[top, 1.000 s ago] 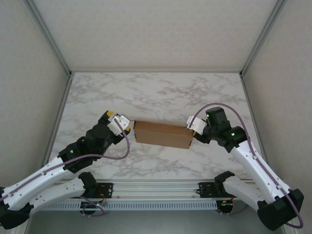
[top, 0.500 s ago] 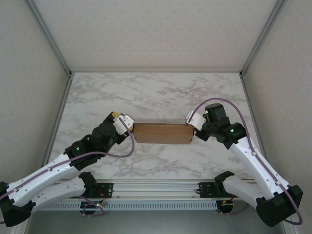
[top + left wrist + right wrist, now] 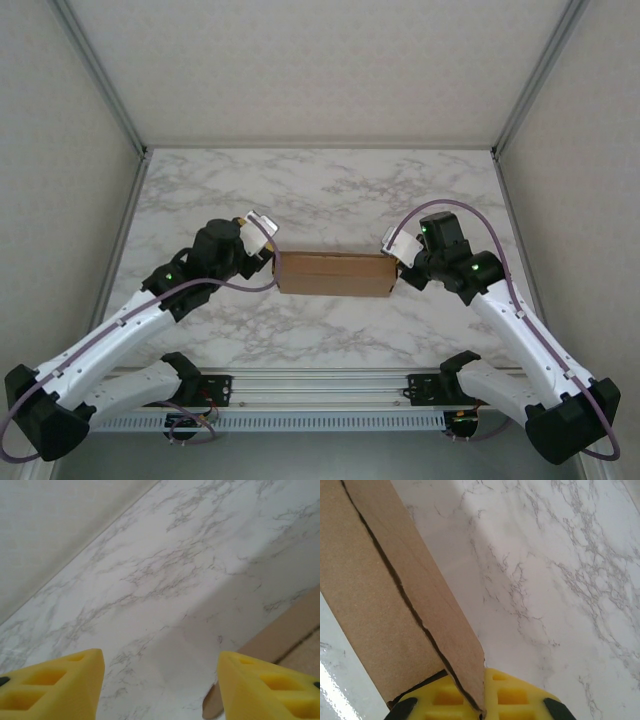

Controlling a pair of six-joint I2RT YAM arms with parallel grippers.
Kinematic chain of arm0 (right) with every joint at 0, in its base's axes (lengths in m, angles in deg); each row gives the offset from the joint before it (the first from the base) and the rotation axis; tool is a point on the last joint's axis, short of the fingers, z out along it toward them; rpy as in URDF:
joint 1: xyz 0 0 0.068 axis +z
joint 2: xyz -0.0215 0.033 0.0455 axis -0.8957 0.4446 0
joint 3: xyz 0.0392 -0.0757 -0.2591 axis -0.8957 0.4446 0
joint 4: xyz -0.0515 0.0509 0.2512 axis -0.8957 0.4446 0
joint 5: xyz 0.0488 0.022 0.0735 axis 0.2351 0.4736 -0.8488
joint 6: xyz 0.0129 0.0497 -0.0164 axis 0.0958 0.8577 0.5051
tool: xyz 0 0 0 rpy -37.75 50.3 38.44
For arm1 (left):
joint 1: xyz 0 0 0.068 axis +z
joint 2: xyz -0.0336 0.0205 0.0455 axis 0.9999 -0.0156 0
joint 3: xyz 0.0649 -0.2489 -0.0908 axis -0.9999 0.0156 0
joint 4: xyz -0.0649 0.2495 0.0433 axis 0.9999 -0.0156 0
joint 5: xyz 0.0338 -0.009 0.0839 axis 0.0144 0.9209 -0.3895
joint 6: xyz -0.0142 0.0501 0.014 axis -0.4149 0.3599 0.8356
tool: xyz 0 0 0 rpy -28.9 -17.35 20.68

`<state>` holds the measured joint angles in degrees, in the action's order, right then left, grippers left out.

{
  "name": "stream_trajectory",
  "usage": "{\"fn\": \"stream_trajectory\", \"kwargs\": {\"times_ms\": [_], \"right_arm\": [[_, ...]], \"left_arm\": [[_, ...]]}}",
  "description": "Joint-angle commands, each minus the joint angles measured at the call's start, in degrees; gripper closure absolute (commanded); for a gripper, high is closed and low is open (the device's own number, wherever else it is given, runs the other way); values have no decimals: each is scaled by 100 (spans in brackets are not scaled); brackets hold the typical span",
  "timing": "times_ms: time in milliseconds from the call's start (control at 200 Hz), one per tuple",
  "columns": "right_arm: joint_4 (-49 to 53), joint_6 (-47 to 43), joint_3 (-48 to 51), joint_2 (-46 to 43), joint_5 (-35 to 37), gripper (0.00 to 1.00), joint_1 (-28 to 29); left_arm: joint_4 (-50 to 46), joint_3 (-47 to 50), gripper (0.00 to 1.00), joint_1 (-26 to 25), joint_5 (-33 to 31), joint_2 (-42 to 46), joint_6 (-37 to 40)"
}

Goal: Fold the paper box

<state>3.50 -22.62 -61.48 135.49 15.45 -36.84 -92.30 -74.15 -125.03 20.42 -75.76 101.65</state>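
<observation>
Right end effector is closed on the right end of the paper box; in the right wrist view its yellow fingers are together at the bottom edge, with a thin cardboard wall of the paper box pinched at the line where they meet. The brown box lies on the marble worktop, near its middle, as a long closed shape between the two arms. The left end effector is at the left end of the box, a little behind its corner. In the left wrist view its yellow fingers stand apart with bare worktop between them, and a cardboard corner shows just beside the right-hand finger.
</observation>
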Motion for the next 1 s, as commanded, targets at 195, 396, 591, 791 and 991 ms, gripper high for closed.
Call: {"fn": "stream_trajectory", "kwargs": {"times_ms": [195, 396, 591, 791, 991], "right_arm": [[-275, 195, 81, -36, -151, 100, -44], [-319, 247, 126, 2, -157, 100, -40], [-310, 280, 114, 131, -193, 100, -65], [-267, 315, -4, 371, -222, 100, -107], [-258, 304, -67, 527, -265, 100, -113]], "left_arm": [[-370, 220, 39, 225, 1136, 199, 201], [-39, 488, 37, 392, 1071, 561, 40], [39, 583, 36, 402, 1296, 814, 48], [63, 759, 35, 397, 1490, 1042, 58], [326, 930, 34, 393, 1133, 920, 90]]}}
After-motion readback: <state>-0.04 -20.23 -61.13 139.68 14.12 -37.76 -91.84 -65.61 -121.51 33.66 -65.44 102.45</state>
